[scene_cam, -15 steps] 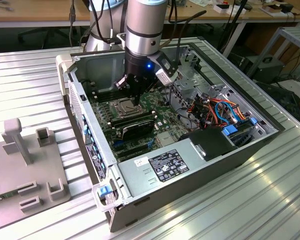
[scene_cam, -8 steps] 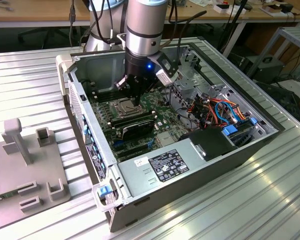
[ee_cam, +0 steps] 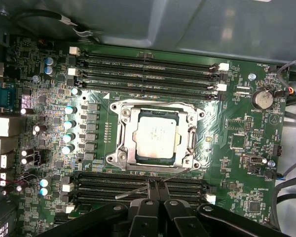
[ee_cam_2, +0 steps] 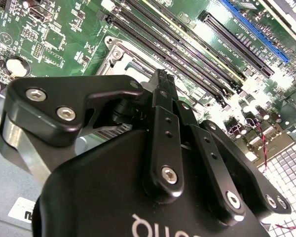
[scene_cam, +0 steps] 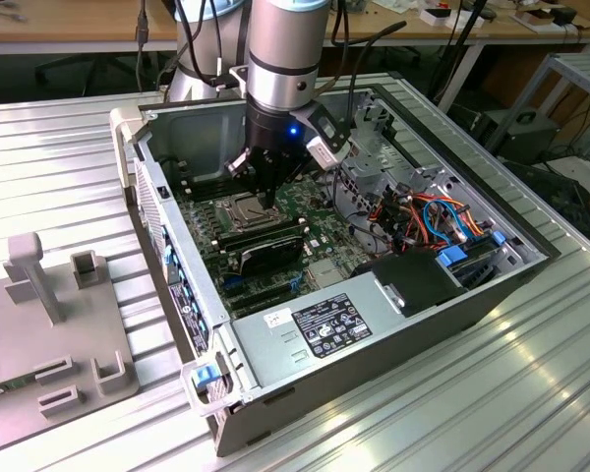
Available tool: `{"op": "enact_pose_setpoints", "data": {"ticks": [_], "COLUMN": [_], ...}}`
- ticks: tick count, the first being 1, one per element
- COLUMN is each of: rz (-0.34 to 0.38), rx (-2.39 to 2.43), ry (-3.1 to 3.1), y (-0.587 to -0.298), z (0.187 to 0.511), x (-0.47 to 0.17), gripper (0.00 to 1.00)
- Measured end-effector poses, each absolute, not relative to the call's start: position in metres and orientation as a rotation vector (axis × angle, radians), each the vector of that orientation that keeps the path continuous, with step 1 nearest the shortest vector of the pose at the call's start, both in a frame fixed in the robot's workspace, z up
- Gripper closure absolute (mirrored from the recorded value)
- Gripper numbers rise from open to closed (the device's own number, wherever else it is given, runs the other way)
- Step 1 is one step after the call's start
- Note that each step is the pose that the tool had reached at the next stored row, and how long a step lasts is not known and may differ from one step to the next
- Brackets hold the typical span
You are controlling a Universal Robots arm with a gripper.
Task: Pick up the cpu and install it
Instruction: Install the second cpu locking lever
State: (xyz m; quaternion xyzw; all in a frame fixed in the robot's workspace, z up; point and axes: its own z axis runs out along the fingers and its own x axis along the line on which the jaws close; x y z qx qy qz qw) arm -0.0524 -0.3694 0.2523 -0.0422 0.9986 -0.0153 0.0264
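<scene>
The square silver-lidded cpu (ee_cam: 157, 137) sits flat inside the metal-framed socket (ee_cam: 122, 148) at the middle of the green motherboard (ee_cam: 246, 128), with long black memory slots (ee_cam: 148, 66) running along two opposite sides of that socket. The black two-fingered gripper (ee_cam: 157, 186) hangs just above the motherboard beside the socket, over the row of slots nearest it, and its fingers (ee_cam_2: 163, 89) are pressed together with nothing between them. In the exterior view the silver robot arm (scene_cam: 287, 39) reaches straight down into the open grey metal computer case (scene_cam: 393, 344), which lies on a ribbed aluminium table (scene_cam: 69, 147); the gripper (scene_cam: 261, 197) hovers over the socket (scene_cam: 244, 208) there. A grey plastic fixture (scene_cam: 49, 315) stands on the table, well apart from the case.
</scene>
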Motion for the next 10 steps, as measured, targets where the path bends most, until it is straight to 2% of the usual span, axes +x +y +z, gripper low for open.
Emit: {"op": "enact_pose_setpoints", "data": {"ticks": [10], "rz": [-0.047], "rx": [-0.13], "ry": [3.086], "y": [-0.3694], "z": [0.2523], "x": [-0.0531], "gripper": [0.89]}}
